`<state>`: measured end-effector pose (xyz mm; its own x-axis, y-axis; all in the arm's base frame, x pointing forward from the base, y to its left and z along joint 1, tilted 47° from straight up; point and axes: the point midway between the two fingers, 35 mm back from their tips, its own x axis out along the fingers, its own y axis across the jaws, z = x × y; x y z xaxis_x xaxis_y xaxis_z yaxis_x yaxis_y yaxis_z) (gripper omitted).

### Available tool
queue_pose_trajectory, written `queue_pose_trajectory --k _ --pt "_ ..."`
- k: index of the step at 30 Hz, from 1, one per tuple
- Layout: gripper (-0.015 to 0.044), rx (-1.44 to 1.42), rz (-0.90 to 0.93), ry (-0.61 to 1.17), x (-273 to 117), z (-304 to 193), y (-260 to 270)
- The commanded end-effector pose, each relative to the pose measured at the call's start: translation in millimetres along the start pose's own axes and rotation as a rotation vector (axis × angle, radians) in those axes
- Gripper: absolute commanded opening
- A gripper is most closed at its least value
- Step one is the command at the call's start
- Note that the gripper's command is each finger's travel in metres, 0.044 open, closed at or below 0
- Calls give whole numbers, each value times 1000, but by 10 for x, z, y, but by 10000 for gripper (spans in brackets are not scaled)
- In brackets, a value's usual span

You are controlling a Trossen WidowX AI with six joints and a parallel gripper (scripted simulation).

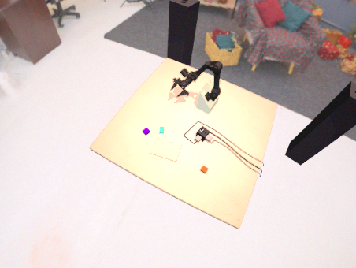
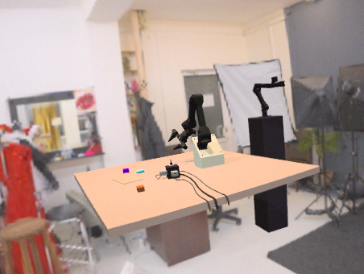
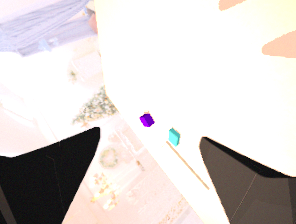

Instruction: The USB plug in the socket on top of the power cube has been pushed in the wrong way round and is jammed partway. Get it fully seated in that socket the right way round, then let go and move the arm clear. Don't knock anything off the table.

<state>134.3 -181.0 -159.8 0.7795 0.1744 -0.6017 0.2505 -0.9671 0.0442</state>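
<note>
The black power cube stands on the table, with pale plugs at its sides. A small dark USB plug stands up from its top in the exterior view; how deep it sits and which way round it is are too small to tell. My gripper is open and empty, raised above the table well away from the cube, on the arm's side of it. The wrist view shows both fingers wide apart with nothing between them; the power cube and the plug are not in that view.
Dark cables run from the cube over the table edge. A purple cube, a turquoise block and an orange block lie on the table near a thin outlined rectangle.
</note>
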Motion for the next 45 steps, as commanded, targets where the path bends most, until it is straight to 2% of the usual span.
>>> queue_pose_trajectory --k 1,6,11,15,20,26,32,35,45 --pt "426 -2 -3 0 4 -8 2" --pt "440 -76 -113 -8 136 -280 41" --pt "440 -213 -307 -23 366 -843 22" --pt "440 -317 -460 -36 518 -1379 -118" --pt "440 -405 -584 -75 576 -1802 -394" --pt "440 -566 -794 -94 556 -2585 -986" --pt "440 -736 -1006 -108 211 -3253 -1799" --pt "440 -778 -1055 -112 71 -3371 -2002" --pt "440 -777 -1056 -112 63 -3332 -2034"
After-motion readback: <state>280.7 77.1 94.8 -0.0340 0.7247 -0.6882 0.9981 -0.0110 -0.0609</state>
